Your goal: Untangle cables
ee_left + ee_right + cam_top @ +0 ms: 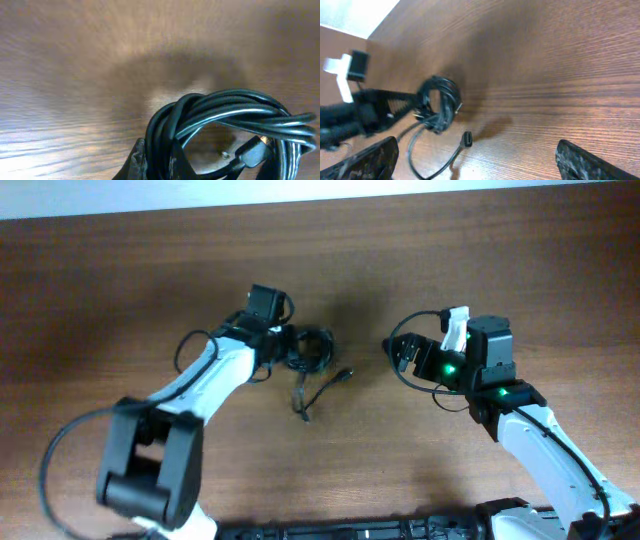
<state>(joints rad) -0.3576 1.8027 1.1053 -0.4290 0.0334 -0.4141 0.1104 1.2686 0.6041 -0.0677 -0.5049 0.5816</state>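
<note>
The cables (313, 348) form a small black coil near the table's middle, with one loose tail running toward me, then bending back to a plug (345, 373). My left gripper (290, 346) is shut on the coil's left side. In the left wrist view the cables (235, 112) rise between the closed fingers of the left gripper (160, 162), and a plug (255, 150) rests inside the loop. My right gripper (398, 356) stands open to the right of the coil, apart from it. In the right wrist view the right gripper (477, 160) is wide open, with the cables (440, 102) and a plug end (467, 138) ahead.
The wooden table's far edge (300, 210) meets a pale wall at the top. Thick black wires of the arms loop beside the left arm (190, 345) and the right arm (412, 378).
</note>
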